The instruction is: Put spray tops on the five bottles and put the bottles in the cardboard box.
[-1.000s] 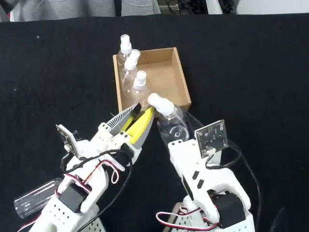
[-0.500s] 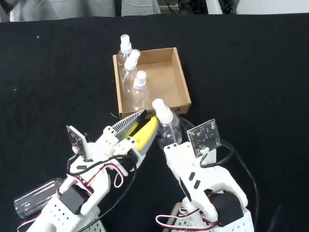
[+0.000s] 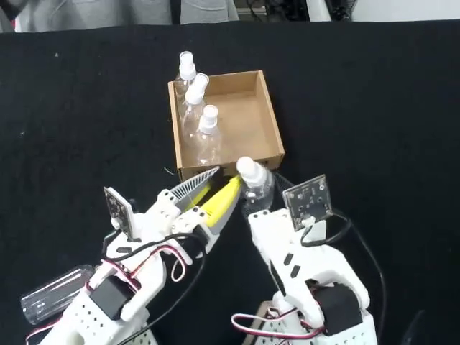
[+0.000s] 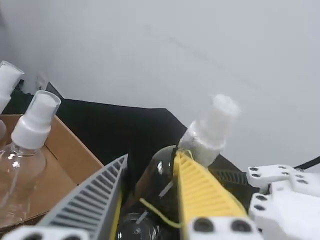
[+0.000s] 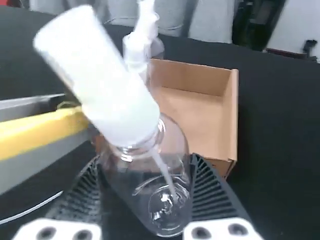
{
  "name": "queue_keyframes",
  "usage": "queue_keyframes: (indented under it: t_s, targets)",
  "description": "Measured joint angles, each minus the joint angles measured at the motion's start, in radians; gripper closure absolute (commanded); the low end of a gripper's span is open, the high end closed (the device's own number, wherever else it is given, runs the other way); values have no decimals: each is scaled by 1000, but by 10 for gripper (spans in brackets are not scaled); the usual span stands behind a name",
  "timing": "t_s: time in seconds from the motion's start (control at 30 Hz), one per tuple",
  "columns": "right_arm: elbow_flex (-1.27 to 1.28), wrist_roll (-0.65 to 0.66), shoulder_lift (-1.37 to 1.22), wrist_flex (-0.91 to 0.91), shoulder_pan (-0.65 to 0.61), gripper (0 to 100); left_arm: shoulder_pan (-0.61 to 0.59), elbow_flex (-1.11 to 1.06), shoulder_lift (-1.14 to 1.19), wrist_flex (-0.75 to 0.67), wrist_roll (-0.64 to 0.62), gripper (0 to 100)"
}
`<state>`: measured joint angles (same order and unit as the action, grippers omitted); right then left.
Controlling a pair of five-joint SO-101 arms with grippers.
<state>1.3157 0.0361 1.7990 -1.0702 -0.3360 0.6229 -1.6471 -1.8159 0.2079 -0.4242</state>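
Note:
The cardboard box [image 3: 248,115] [image 5: 200,107] lies mid-table with three capped clear bottles [image 3: 207,133] along its left side; two of them [image 4: 25,145] appear in the left wrist view. My right gripper [image 3: 256,204] [image 5: 145,167] is shut on a fourth bottle [image 3: 256,187] [image 5: 150,190], held nearly upright just in front of the box's near wall. Its white spray top [image 3: 247,169] [image 5: 100,80] [image 4: 212,127] is on. My left gripper [image 3: 226,176] [image 4: 150,160] stands open right beside this bottle, its yellow finger [image 3: 219,201] against the bottle's left side.
A clear bottle without a top [image 3: 54,293] lies on its side at the near left, by the left arm's base. The box's right half is bare cardboard. Black cloth [image 3: 374,108] covers the table all around.
My right gripper has tipped the bottle more upright. My left gripper has shifted a little right and back, staying beside it.

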Motion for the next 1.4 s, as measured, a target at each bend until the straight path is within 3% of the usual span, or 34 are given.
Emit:
queue_keyframes:
  t_s: [0.47,0.57,0.9,1.4]
  targets:
    - [41,0,0,20,11,987,-94,0,0,0,5,863]
    - [41,0,0,20,11,986,-152,0,0,11,3,863]
    - [86,-2,0,68,109,984,-367,0,0,236,2,863]
    - [121,-2,0,104,109,986,-738,-23,0,255,6,863]
